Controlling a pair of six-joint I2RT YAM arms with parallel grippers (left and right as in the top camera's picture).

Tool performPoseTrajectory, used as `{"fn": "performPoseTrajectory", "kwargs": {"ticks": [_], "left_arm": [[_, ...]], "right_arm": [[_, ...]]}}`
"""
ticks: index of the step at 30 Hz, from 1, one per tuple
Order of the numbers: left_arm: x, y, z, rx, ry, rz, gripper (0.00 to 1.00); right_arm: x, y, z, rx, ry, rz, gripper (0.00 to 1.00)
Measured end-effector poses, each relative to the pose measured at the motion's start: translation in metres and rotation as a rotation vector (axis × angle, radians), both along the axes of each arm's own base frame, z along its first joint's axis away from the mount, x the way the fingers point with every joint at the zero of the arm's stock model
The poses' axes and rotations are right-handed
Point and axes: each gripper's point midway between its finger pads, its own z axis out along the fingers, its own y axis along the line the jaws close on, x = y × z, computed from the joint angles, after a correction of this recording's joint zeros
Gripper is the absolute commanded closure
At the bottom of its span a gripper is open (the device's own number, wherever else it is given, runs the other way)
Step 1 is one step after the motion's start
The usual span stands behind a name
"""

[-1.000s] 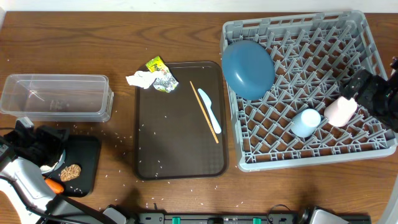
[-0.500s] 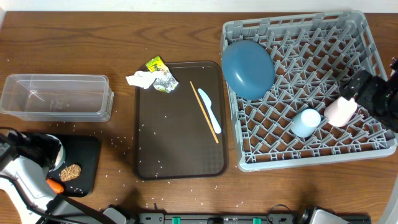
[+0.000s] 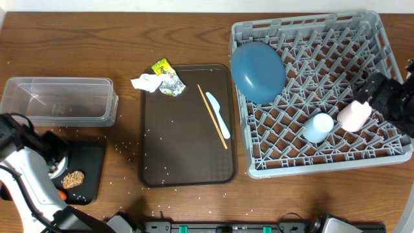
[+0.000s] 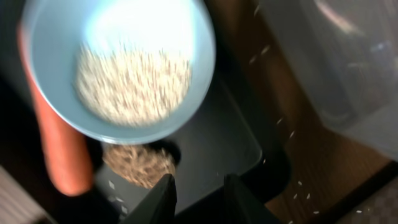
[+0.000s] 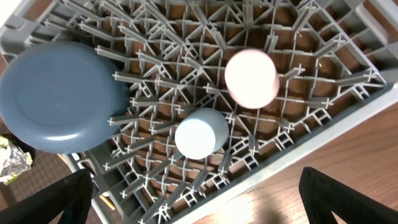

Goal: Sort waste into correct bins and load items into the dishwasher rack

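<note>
Left gripper [image 4: 199,188] first: fingers a little apart, nothing between them, just the black tray [image 4: 233,140] showing through the gap. Right ahead of the fingertips is the pale blue bowl, with a heap of rice grains [image 4: 130,84] in it. It's over one end of that tray, but I can't tell whether it's actually resting on it. The orange carrot [image 4: 59,155] lies alongside the bowl, and the brown food lump [image 4: 138,165] sits on the tray floor just past the bowl's rim. The clear tub [image 3: 58,100] is just beside the tray, with more loose rice scattered over the table [image 3: 129,39].

Right gripper [image 5: 196,177]: spread wide, holding nothing, hanging over the dishwasher rack [image 5: 298,124]. In there, the pink cup [image 5: 250,78] and light blue cup [image 5: 200,132] stand near each other among the pegs, and the blue plate [image 5: 59,96] is in the corner nearest the serving tray [image 3: 187,149].

On that brown tray the chopstick [image 3: 202,94] and knife [image 3: 213,102] lie side by side. The crumpled paper [image 3: 143,82], yellow-green wrapper [image 3: 162,66] and silvery wrapper [image 3: 173,86] bunch together at one of its corners.
</note>
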Motion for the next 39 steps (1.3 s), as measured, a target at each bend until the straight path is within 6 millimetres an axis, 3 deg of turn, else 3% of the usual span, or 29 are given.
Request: {"fn": "performPoseTrajectory", "kwargs": {"ticks": [3,7,16,26,36,37,38,39], "left_arm": [[0.006,0.011,0.013,0.07,-0.006,-0.05,0.72],[0.005,0.021,0.013,0.125,0.022,-0.079,0.71],[-0.003,0.018,-0.03,0.036,0.177,-0.171,0.65],[-0.003,0.021,-0.036,0.08,0.234,-0.333,0.62],[-0.006,0.023,-0.066,0.029,0.311,-0.395,0.63],[-0.007,0.023,-0.067,0.026,0.314,-0.398,0.64],[-0.007,0.023,-0.068,0.024,0.318,-0.4,0.74],[-0.007,0.023,-0.07,0.021,0.321,-0.402,0.78]], "right_arm": [[0.005,0.0,0.003,0.002,-0.025,0.005,0.01],[0.013,0.003,0.008,0.017,-0.067,0.02,0.01],[0.03,0.005,0.019,0.028,-0.152,0.045,0.01],[0.042,0.002,0.028,0.021,-0.214,0.033,0.01],[0.046,0.0,0.032,0.012,-0.238,0.034,0.01],[0.047,0.0,0.033,0.011,-0.24,0.034,0.01],[0.047,0.0,0.033,0.011,-0.241,0.034,0.01],[0.047,0.0,0.033,0.011,-0.242,0.034,0.01]]}}
